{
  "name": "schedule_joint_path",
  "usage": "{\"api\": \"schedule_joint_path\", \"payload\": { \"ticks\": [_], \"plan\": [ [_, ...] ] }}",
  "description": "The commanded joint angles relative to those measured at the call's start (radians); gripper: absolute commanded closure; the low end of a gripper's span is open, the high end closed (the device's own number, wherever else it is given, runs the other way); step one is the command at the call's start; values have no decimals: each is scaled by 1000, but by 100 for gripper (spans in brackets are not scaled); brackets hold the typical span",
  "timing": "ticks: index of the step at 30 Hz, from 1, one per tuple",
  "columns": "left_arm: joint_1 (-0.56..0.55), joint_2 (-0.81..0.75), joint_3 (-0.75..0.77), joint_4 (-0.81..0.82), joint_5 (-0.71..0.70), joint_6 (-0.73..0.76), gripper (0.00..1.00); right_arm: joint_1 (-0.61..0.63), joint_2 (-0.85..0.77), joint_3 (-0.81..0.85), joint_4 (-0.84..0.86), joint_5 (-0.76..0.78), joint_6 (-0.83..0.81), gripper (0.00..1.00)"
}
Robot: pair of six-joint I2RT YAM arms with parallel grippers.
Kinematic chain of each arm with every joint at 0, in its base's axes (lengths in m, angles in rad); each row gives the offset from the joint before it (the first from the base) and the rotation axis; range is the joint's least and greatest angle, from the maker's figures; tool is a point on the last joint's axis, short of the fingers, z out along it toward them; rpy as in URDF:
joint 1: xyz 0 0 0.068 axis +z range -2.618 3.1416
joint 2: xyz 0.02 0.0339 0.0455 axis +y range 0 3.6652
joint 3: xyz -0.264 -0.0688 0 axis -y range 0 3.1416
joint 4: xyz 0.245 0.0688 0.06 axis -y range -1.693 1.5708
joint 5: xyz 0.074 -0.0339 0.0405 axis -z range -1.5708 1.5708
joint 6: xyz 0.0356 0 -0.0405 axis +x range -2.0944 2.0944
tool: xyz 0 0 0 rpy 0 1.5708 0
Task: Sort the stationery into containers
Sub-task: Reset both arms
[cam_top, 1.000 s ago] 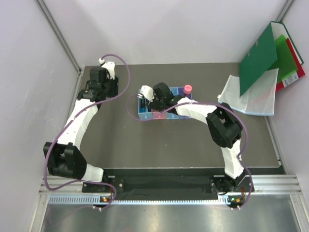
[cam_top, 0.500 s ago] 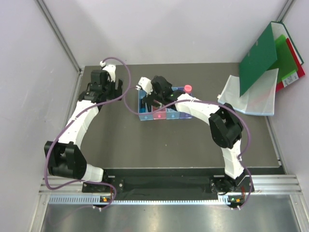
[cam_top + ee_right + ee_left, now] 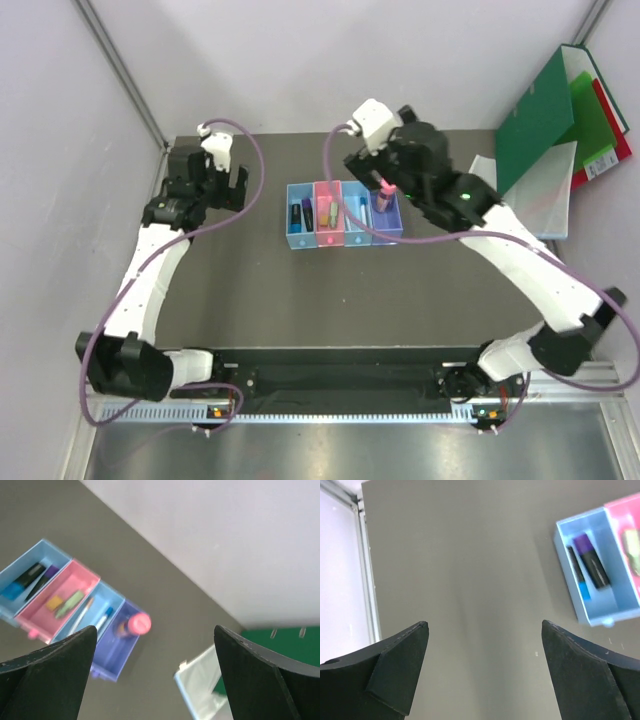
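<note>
The right pincer (image 3: 155,628) hangs spread and empty over the bins (image 3: 300,241), whose row stands near the middle of the worktop. The left pincer (image 3: 484,625), also spread, sits farther off toward the far-left corner. The pink-capped tube (image 3: 136,625) stands cap-up in the rightmost bin, just below the right pincer. The black marker with cyan cap (image 3: 577,575) lies in the leftmost bin, cap toward the near edge.

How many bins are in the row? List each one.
4, side by side: light blue bin leftmost, pink bin next, second light blue bin third, purple bin rightmost.
</note>
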Motion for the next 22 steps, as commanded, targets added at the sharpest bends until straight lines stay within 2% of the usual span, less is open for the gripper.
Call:
{"api": "schedule_joint_path", "payload": {
  "ticks": [1, 5, 6, 10, 22],
  "plan": [
    [27, -139, 11, -177, 207, 83, 1, -7, -155, -14, -403, -94, 146, 0],
    [40, -245, -63, -240, 277, 74, 1, -83, -329, -142, -420, -226, 235, 0],
    [40, -266, -78, -246, 283, 71, 1, -126, -352, -156, -417, -222, 244, 0],
    [41, -358, -117, -275, 352, 95, 1, -146, -441, -192, -412, -184, 276, 0],
    [41, -363, -103, -278, 347, 65, 1, -153, -476, -232, -394, -171, 239, 0]
  ]
}}
